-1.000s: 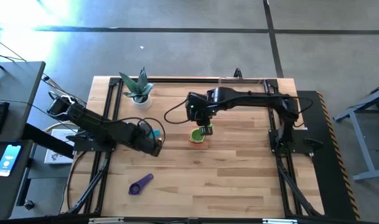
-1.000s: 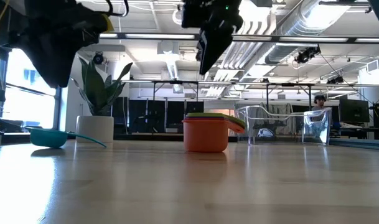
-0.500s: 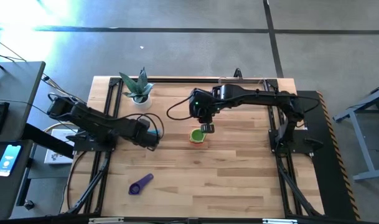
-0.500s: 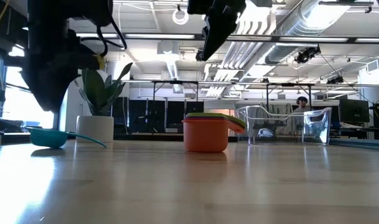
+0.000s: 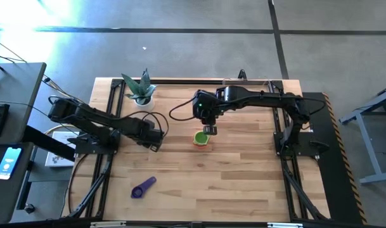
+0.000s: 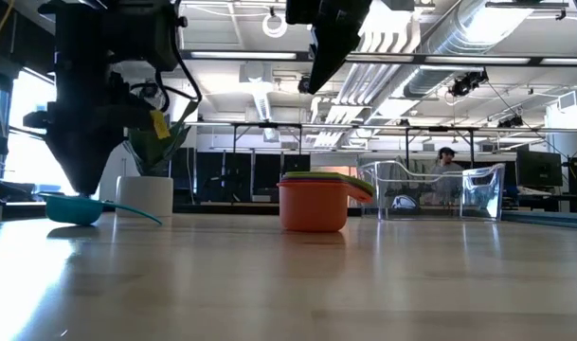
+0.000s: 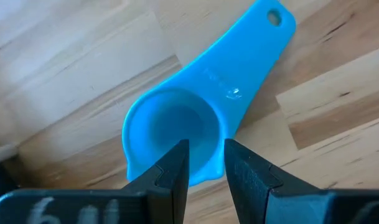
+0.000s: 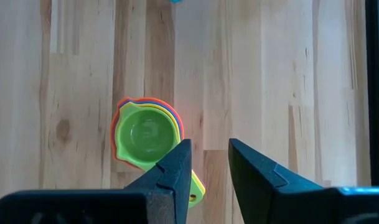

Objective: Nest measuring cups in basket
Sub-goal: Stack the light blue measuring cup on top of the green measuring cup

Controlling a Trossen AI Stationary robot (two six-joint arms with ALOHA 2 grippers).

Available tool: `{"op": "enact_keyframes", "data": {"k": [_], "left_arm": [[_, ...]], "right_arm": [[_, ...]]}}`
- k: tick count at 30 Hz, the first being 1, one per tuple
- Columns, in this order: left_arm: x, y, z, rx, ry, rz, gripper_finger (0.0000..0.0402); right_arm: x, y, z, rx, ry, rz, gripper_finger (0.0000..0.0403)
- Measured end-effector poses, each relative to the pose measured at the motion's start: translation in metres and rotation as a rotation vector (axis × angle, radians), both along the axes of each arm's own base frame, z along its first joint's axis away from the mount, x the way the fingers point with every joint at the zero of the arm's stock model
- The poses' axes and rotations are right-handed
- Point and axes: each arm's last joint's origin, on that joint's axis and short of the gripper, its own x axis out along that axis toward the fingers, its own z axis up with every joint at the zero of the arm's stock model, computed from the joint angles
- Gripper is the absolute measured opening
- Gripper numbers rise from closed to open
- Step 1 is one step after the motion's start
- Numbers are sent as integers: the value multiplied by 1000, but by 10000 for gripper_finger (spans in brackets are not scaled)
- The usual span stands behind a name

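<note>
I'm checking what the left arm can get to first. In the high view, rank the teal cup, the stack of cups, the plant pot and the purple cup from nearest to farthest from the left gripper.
1. Teal cup, right under the left gripper.
2. Plant pot and stack of cups: too close to call; pot toward the back, stack toward the right gripper.
3. Purple cup, near the front edge.

Grey concrete floor (image 5: 180,44) around the table, bright ceiling strip lights (image 6: 231,55) and exposed ducts (image 6: 440,38).

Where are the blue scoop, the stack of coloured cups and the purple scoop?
blue scoop (image 7: 177,127): left wrist view, on its bowl.
stack of coloured cups (image 8: 145,135): right wrist view, on the green cup on top.
purple scoop (image 5: 143,188): high view, on its middle.
</note>
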Motion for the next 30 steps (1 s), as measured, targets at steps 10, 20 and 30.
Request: {"op": "enact_keyframes", "data": {"k": [10, 20, 30], "left_arm": [[0, 0, -6, -8, -29, -1, 90], [3, -1, -8, -22, -36, -53, 90], [7, -2, -24, -41, 50, -51, 90]], "right_arm": [[0, 0, 0, 3, 0, -7, 99], [0, 0, 0, 1, 1, -3, 99], [0, 0, -1, 1, 3, -3, 99]]}}
